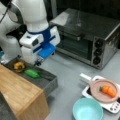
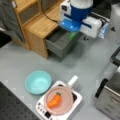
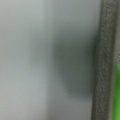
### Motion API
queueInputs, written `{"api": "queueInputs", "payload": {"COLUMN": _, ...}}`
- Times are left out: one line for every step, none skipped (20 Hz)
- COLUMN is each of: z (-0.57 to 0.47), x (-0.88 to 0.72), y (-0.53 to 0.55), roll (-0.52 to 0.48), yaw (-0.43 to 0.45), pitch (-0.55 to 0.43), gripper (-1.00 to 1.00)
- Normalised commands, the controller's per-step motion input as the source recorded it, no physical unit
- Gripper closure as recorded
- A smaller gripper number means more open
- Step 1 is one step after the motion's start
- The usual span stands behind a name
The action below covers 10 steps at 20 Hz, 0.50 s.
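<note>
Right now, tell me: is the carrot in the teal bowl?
No, the carrot lies in the pink pan on the cooker, beside the empty teal bowl.

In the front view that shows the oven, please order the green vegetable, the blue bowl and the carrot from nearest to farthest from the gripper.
The gripper hangs over the table, just outside the open drawer.
1. Green vegetable, in the drawer.
2. Blue bowl, at bottom right.
3. Carrot, in the pan, far right.

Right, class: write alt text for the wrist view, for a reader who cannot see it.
A pale grey table surface fills most of the wrist view, with a soft shadow toward the right. A dark grey drawer wall runs top to bottom along the right side, and a strip of a bright green object shows beyond it. The gripper is not in view.
</note>
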Motion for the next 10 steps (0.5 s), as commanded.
{"api": "queueInputs", "payload": {"z": 0.0, "x": 0.49, "y": 0.27, "roll": 0.126, "yaw": -0.181, "pitch": 0.09, "gripper": -1.0}}
{"api": "queueInputs", "payload": {"z": 0.02, "x": 0.5, "y": 0.23, "roll": 0.126, "yaw": -0.178, "pitch": 0.095, "gripper": -1.0}}
{"api": "queueInputs", "payload": {"z": 0.05, "x": 0.52, "y": 0.19, "roll": 0.135, "yaw": -0.175, "pitch": 0.098, "gripper": -1.0}}
{"api": "queueInputs", "payload": {"z": 0.07, "x": 0.56, "y": 0.16, "roll": 0.136, "yaw": -0.164, "pitch": 0.106, "gripper": -1.0}}
{"api": "queueInputs", "payload": {"z": 0.08, "x": 0.6, "y": 0.12, "roll": 0.128, "yaw": -0.132, "pitch": 0.104, "gripper": -1.0}}
{"api": "queueInputs", "payload": {"z": 0.1, "x": 0.62, "y": 0.08, "roll": 0.121, "yaw": -0.11, "pitch": 0.105, "gripper": -1.0}}
{"api": "queueInputs", "payload": {"z": 0.11, "x": 0.61, "y": 0.05, "roll": 0.117, "yaw": -0.105, "pitch": 0.114, "gripper": -1.0}}
{"api": "queueInputs", "payload": {"z": 0.12, "x": 0.6, "y": 0.04, "roll": 0.104, "yaw": -0.1, "pitch": 0.129, "gripper": -1.0}}
{"api": "queueInputs", "payload": {"z": 0.13, "x": 0.63, "y": 0.04, "roll": 0.077, "yaw": -0.095, "pitch": 0.142, "gripper": -1.0}}
{"api": "queueInputs", "payload": {"z": 0.13, "x": 0.64, "y": 0.03, "roll": 0.051, "yaw": -0.098, "pitch": 0.135, "gripper": -1.0}}
